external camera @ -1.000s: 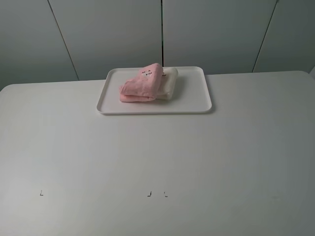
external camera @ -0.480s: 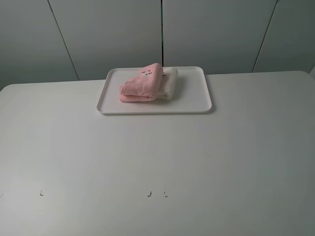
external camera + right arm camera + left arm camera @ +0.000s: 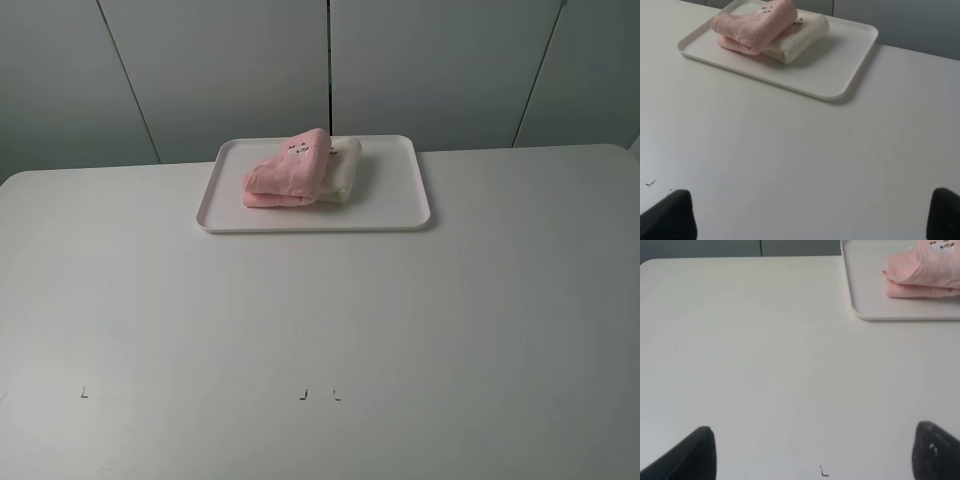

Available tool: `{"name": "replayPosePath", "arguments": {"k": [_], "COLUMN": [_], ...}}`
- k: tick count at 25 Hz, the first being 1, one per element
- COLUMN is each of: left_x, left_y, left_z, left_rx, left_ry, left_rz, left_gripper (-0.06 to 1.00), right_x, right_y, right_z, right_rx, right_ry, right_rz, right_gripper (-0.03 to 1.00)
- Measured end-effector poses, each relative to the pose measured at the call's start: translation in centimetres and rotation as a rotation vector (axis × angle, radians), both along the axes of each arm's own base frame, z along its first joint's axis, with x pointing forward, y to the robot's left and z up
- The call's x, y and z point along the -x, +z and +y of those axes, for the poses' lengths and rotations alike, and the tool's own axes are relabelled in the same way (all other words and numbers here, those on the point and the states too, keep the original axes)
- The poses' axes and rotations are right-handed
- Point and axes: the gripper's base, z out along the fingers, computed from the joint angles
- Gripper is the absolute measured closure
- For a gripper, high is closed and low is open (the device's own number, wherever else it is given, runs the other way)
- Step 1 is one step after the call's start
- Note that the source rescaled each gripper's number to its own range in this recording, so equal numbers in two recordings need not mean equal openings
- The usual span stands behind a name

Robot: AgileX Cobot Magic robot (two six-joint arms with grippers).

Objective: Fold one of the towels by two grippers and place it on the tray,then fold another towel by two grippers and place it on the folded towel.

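Fingertips of the left gripper [image 3: 812, 452] show in the left wrist view as two dark tips [image 3: 695, 455] spread as wide as they go, with nothing between them but bare white table [image 3: 765, 365]. Well beyond them and off toward the right-hand finger's side sits the white tray [image 3: 860, 305], with the folded pink towel [image 3: 922, 275] on it.

Through the right wrist camera, the right gripper [image 3: 810, 215] likewise has its fingertips [image 3: 670, 215] fully parted and empty over the table. Far ahead of them, toward the left-hand finger's side, the tray [image 3: 840, 70] carries the folded cream-white towel [image 3: 802, 37], and the pink towel [image 3: 752, 25] lies on top of it, covering only its left part.

From the high camera, neither gripper is visible. The tray [image 3: 400, 200] lies at the far middle of the table [image 3: 320, 330], the pink towel [image 3: 285, 175] stacked on the cream-white towel [image 3: 345, 170], whose right part shows beside it.
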Motion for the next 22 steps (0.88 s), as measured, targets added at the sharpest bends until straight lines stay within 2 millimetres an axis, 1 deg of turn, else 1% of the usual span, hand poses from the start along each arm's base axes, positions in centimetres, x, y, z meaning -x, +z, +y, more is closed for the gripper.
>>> {"name": "replayPosePath", "arguments": {"k": [2,8,14,17,22], "left_x": [0.0,0.0,0.0,0.0,0.0], "left_y": [0.0,0.0,0.0,0.0,0.0], "left_z": [-0.01,-0.01,-0.01,-0.01,-0.01], "left_rx": [0.001,0.001,0.001,0.001,0.001], "left_ry": [-0.001,-0.001,-0.001,-0.001,-0.001], "left_rz": [0.0,0.0,0.0,0.0,0.0], "left_gripper": [-0.05,-0.05,-0.05,-0.05,-0.05], "right_x": [0.03,0.06,0.08,0.09,0.09], "right_y": [0.0,0.0,0.0,0.0,0.0], "right_z": [0.07,0.16,0.24,0.27,0.27], "right_rx": [-0.005,0.0,0.002,0.002,-0.005], "right_ry": [-0.026,-0.222,-0.331,-0.366,-0.373], "right_rz": [0.002,0.0,0.0,0.0,0.001], "right_gripper": [-0.03,-0.03,-0.03,-0.03,-0.03]}}
